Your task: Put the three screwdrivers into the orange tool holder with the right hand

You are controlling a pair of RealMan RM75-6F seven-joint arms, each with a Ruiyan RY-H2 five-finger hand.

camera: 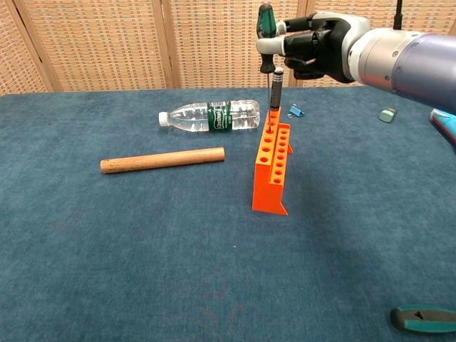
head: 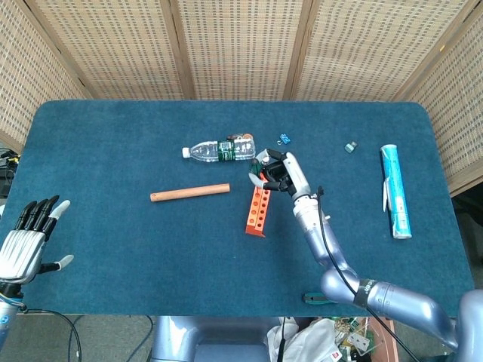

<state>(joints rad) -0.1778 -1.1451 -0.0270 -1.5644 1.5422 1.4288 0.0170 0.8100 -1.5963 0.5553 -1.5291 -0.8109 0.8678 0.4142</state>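
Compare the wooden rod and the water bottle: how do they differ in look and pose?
The rod is plain brown wood, thin and even; the bottle is clear plastic with a dark label and white cap, and thicker. The rod lies nearer the robot, slightly slanted in the chest view; the bottle lies further back, almost level. Both lie flat, left of the orange holder.

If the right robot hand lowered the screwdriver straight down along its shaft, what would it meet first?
Probably the far end of the orange tool holder: the green-handled screwdriver in the right robot hand points there, though depth is uncertain.
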